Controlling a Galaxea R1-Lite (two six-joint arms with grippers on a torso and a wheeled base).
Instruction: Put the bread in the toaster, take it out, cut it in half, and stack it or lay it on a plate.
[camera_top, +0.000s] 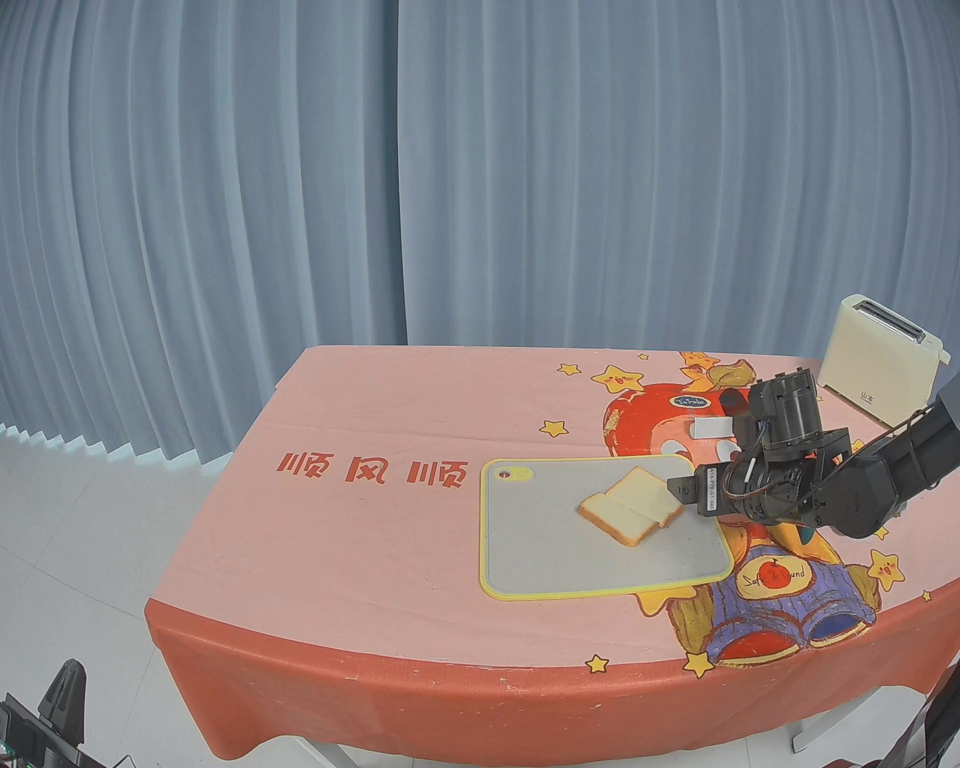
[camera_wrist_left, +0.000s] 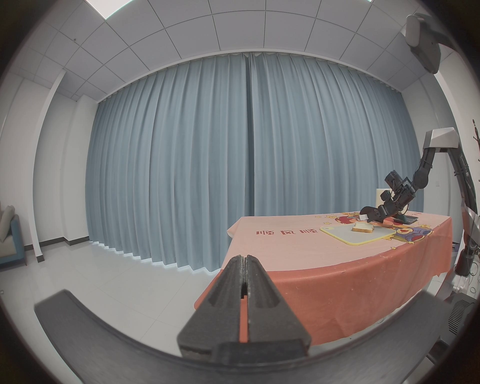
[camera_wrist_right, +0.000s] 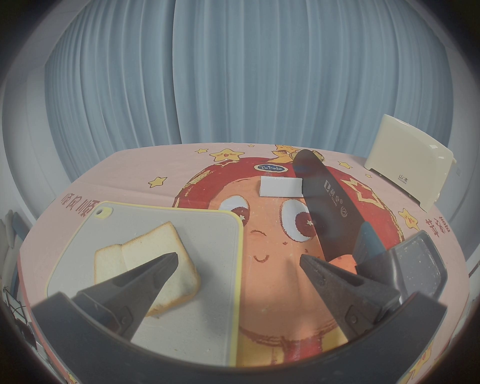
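Note:
Two pieces of bread (camera_top: 632, 507) lie overlapping on the grey, yellow-rimmed cutting board (camera_top: 560, 550), near its right edge. My right gripper (camera_top: 688, 491) hovers open just right of them; in the right wrist view one of its fingers (camera_wrist_right: 145, 280) hangs over the bread (camera_wrist_right: 150, 252) and nothing is between the fingers. A black-bladed knife (camera_wrist_right: 330, 205) lies on the cloth beside that gripper (camera_wrist_right: 240, 267). The cream toaster (camera_top: 880, 360) stands at the table's far right. My left gripper (camera_wrist_left: 243, 300) is shut and empty, low beside the table's left front.
A small white card (camera_top: 712, 427) lies on the pink printed tablecloth (camera_top: 380, 560) behind the board. Blue curtains hang behind the table. The left half of the table is bare cloth.

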